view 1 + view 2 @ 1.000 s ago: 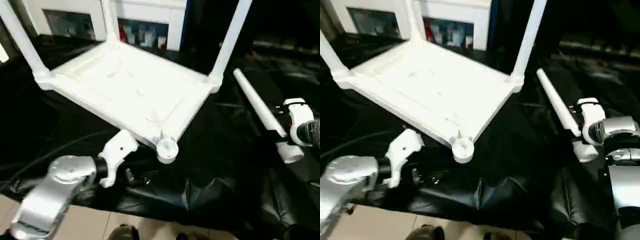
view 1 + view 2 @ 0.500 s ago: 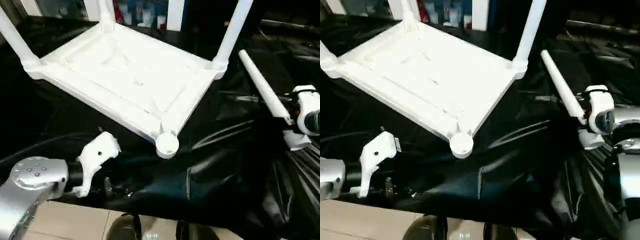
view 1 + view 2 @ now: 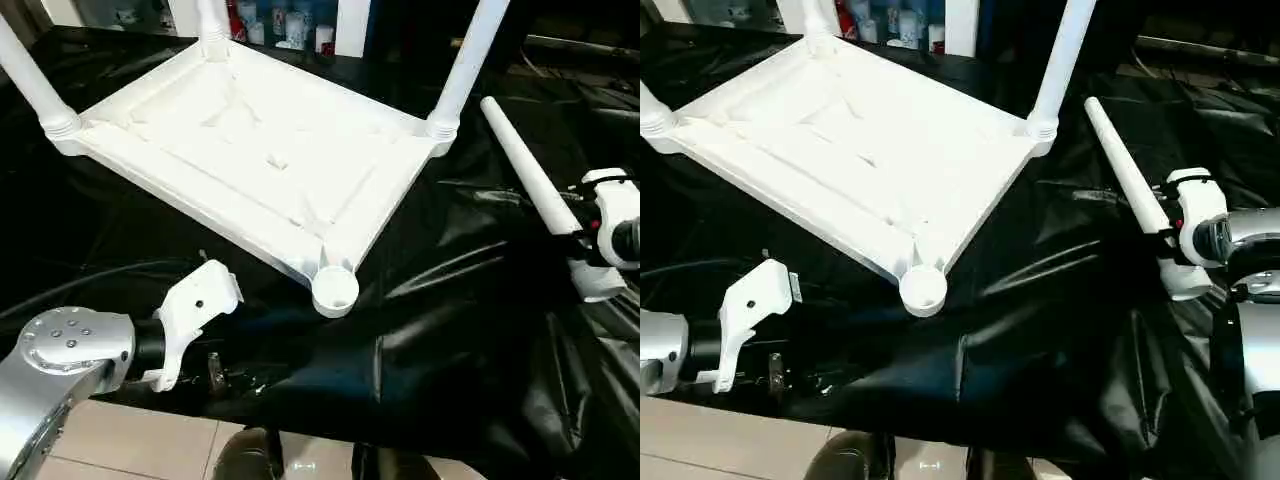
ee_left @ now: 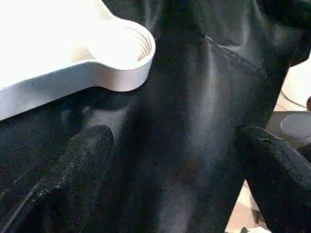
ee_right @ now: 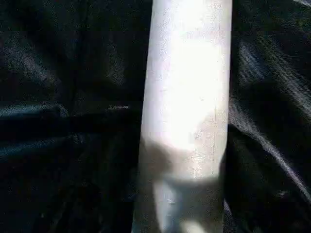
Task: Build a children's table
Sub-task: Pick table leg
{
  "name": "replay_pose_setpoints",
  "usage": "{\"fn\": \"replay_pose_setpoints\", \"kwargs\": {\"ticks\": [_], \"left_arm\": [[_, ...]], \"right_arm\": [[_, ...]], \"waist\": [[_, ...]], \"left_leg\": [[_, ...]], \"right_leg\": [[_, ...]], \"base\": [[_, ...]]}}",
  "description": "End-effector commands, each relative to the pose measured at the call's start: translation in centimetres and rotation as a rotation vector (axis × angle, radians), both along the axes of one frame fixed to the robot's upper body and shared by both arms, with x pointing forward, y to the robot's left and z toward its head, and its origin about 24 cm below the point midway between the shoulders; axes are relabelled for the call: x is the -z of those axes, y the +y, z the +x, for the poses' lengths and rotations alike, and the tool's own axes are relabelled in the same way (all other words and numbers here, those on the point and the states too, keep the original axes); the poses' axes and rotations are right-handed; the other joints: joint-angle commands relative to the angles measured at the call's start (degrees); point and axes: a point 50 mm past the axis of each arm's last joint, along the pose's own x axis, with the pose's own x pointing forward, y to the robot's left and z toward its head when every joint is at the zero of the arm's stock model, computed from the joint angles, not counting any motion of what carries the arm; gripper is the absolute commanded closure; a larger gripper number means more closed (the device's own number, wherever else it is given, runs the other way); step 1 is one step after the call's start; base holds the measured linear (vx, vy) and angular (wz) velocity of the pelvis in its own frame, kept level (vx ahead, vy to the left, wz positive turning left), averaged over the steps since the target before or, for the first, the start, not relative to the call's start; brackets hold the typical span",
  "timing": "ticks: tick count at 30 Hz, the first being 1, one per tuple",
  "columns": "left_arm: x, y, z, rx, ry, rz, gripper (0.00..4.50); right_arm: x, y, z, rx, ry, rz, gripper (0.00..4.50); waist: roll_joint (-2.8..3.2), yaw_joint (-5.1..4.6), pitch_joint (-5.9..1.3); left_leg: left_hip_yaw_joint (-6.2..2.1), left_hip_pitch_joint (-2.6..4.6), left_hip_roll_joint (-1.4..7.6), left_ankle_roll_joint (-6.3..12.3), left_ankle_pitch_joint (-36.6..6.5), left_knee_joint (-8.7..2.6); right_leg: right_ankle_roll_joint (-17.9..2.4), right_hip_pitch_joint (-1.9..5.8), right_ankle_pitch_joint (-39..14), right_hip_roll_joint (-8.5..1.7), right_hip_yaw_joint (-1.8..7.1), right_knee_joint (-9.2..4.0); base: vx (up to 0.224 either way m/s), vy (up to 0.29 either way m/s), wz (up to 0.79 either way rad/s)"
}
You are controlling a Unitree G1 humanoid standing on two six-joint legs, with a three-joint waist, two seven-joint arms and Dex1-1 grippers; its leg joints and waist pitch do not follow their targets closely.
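Note:
The children's table lies upside down on the black sheet, its white ribbed tabletop [image 3: 250, 150] facing up. Three white legs stand in corner sockets: one at the left [image 3: 30, 85], one at the back [image 3: 212, 20], one at the right [image 3: 465, 60]. The near corner socket [image 3: 335, 290] is empty. A loose leg [image 3: 525, 165] lies on the sheet to the right. My right gripper [image 3: 585, 235] is at its near end, and the right wrist view looks straight onto the leg [image 5: 187, 107]. My left gripper [image 4: 172, 141] is open over the sheet, close to the empty socket [image 4: 124, 53].
The black sheet [image 3: 450, 350] is crumpled and folded in front of the table. A white glass-door cabinet [image 3: 350, 20] with bottles stands behind. Beige floor tiles [image 3: 120, 440] run along the sheet's near edge. A black cable [image 3: 90, 285] crosses the sheet at the left.
The camera has tilted down, shifting the whole picture. Measured against the near socket, my left gripper has drawn back a little to the left. The loose leg lies where it was.

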Motion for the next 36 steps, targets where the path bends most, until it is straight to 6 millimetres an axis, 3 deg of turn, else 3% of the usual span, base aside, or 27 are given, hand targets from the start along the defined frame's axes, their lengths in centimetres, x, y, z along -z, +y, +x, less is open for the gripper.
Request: {"fn": "replay_pose_setpoints", "kwargs": {"ticks": [1, 5, 6, 9, 12, 15, 17, 20, 22, 23, 24, 25, 29, 30, 32, 33, 34, 36], "left_arm": [[0.2, -0.1, -0.3, 0.014, 0.007, 0.004, 0.00], [0.0, -0.2, -0.4, 0.021, 0.001, 0.002, 0.00], [0.0, -0.2, -0.4, 0.022, -0.002, 0.002, 0.00], [0.0, -0.3, -0.3, 0.019, -0.008, 0.002, 0.00], [0.2, -0.5, -0.2, 0.009, -0.013, -0.004, 0.00], [0.5, -0.9, -0.2, 0.002, -0.016, -0.013, 0.00], [0.6, -1.1, 0.0, 0.000, -0.018, -0.017, 0.00], [0.7, -1.4, 0.2, 0.000, -0.026, -0.025, 0.00], [0.7, -1.6, 0.3, 0.003, -0.036, -0.029, 0.00], [0.6, -1.7, 0.5, 0.003, -0.047, -0.034, 0.00], [0.6, -1.7, 0.5, 0.003, -0.047, -0.034, 0.00], [0.3, -1.9, 1.0, 0.004, -0.070, -0.044, 0.00], [-0.2, -2.1, 1.8, -0.007, -0.115, -0.065, 0.00], [-0.6, -2.1, 2.4, -0.026, -0.146, -0.081, 0.00], [-1.4, -2.3, 4.1, -0.101, -0.223, -0.110, 0.00], [-1.5, -2.4, 4.5, -0.118, -0.235, -0.116, 0.00], [-1.8, -2.5, 5.4, -0.165, -0.253, -0.129, 0.00], [-2.0, -2.6, 6.2, -0.214, -0.267, -0.149, 0.00]], "right_arm": [[0.6, -1.0, -1.0, 0.026, 0.057, -0.007, 2.06], [0.8, -1.2, -1.2, 0.026, 0.066, -0.003, 2.37], [0.9, -1.3, -1.4, 0.030, 0.072, 0.003, 2.44], [1.2, -1.5, -1.7, 0.032, 0.086, 0.015, 2.59], [1.9, -1.7, -2.3, 0.033, 0.115, 0.042, 2.60], [2.8, -1.6, -2.9, 0.031, 0.149, 0.075, 2.62], [3.5, -1.6, -3.3, 0.030, 0.168, 0.090, 2.62], [4.3, -1.5, -3.8, 0.027, 0.195, 0.121, 2.62], [4.6, -1.4, -3.9, 0.025, 0.204, 0.144, 2.62], [4.6, -1.4, -4.0, 0.028, 0.199, 0.166, 2.62], [4.6, -1.4, -4.0, 0.028, 0.199, 0.166, 2.62], [4.3, -1.3, -4.0, 0.035, 0.181, 0.215, 2.62], [3.0, -1.6, -3.7, 0.048, 0.111, 0.270, 2.62], [2.1, -1.8, -3.6, 0.053, 0.067, 0.296, 2.62], [-0.4, -2.1, -3.0, 0.051, -0.090, 0.357, 2.62], [-0.9, -2.1, -2.8, 0.054, -0.132, 0.369, 2.62], [-1.9, -2.1, -2.5, 0.065, -0.213, 0.403, 2.62], [-2.8, -2.0, -2.2, 0.072, -0.298, 0.428, 2.62]], "waist": [[-0.39, 0.01, -5.20], [-0.57, 0.00, -5.41], [-0.89, -0.05, -5.61], [-0.87, 0.01, -5.80], [-1.46, -0.04, -6.71], [-1.35, 0.15, -7.27], [-1.60, 0.17, -7.73], [-1.70, 0.23, -8.19], [-1.86, 0.21, -8.19], [-1.72, 0.31, -8.60], [-1.72, 0.33, -8.55], [-1.14, 0.42, -9.04], [-1.44, 0.44, -9.33], [-1.28, 0.68, -9.62], [-1.74, 0.91, -9.68], [-1.66, 1.01, -9.92], [-1.82, 0.98, -9.86], [-1.99, 0.92, -9.74]], "left_leg": [[-2.50, 1.48, 5.90, 5.26, -4.1, -3.40], [-2.47, 1.36, 5.82, 5.49, -3.8, -3.20], [-2.41, 1.36, 5.77, 5.60, -3.7, -3.08], [-2.39, 1.31, 5.72, 5.95, -2.8, -2.93], [-2.25, 1.33, 5.68, 6.51, -1.6, -2.55], [-2.21, 1.33, 5.70, 6.25, -1.4, -2.31], [-2.27, 1.38, 5.82, 5.34, -2.7, -2.25], [-2.36, 1.70, 6.01, 2.43, -7.5, -2.32], [-2.49, 1.65, 6.02, 0.96, -9.7, -2.43], [-2.55, 1.82, 6.03, 0.46, -10.3, -2.32], [-2.52, 1.92, 6.04, 0.11, -10.9, -2.36], [-2.72, 2.00, 6.02, -1.02, -12.6, -2.32], [-2.85, 1.97, 5.89, -1.65, -14.8, -2.31], [-2.84, 2.13, 5.88, -1.62, -14.5, -2.09], [-2.68, 2.27, 5.73, -1.38, -14.3, -2.08], [-2.72, 2.40, 5.75, -1.46, -14.0, -1.91], [-2.80, 1.98, 5.57, -1.27, -13.7, -2.02], [-2.72, 2.12, 5.46, -1.40, -13.9, -2.05]], "right_leg": [[-20.5, 2.82, -7.1, -6.39, 3.98, -3.13], [-20.7, 2.88, -6.4, -6.32, 3.98, -2.94], [-20.7, 2.96, -6.4, -6.28, 3.97, -2.88], [-20.7, 3.01, -5.7, -6.22, 3.95, -2.76], [-20.6, 3.31, -4.7, -6.18, 3.83, -2.48], [-20.7, 3.31, -3.9, -6.02, 3.78, -2.30], [-20.3, 3.44, -5.1, -6.10, 3.70, -2.37], [-19.2, 3.38, -10.3, -6.21, 3.68, -2.97], [-18.0, 3.40, -13.9, -6.36, 3.64, -3.33], [-17.7, 3.51, -14.6, -6.45, 3.60, -3.31], [-17.2, 3.35, -15.4, -6.43, 3.64, -3.50], [-16.5, 3.43, -17.1, -6.42, 3.57, -3.50], [-14.7, 3.24, -19.7, -6.44, 3.51, -3.73], [-13.8, 3.20, -20.1, -6.45, 3.62, -3.82], [-12.3, 3.08, -20.9, -6.25, 3.72, -4.05], [-12.2, 2.94, -20.9, -6.35, 3.69, -3.83], [-11.7, 3.06, -21.5, -6.38, 3.61, -3.89], [-10.5, 2.90, -22.5, -6.37, 3.70, -4.24]], "base": [[0.000, 0.000, 0.00], [0.000, 0.000, 0.00], [0.000, 0.000, 0.00], [0.000, 0.000, 0.00], [0.000, 0.000, 0.00], [0.000, 0.000, 0.00], [0.000, 0.000, 0.00], [0.000, 0.000, 0.00], [0.000, 0.000, 0.00], [0.000, 0.000, 0.00], [0.000, 0.000, 0.00], [0.000, 0.000, 0.00], [0.000, 0.000, 0.00], [0.000, 0.000, 0.00], [0.000, 0.000, 0.00], [0.000, 0.000, 0.00], [0.000, 0.000, 0.00], [0.000, 0.000, 0.00]]}}
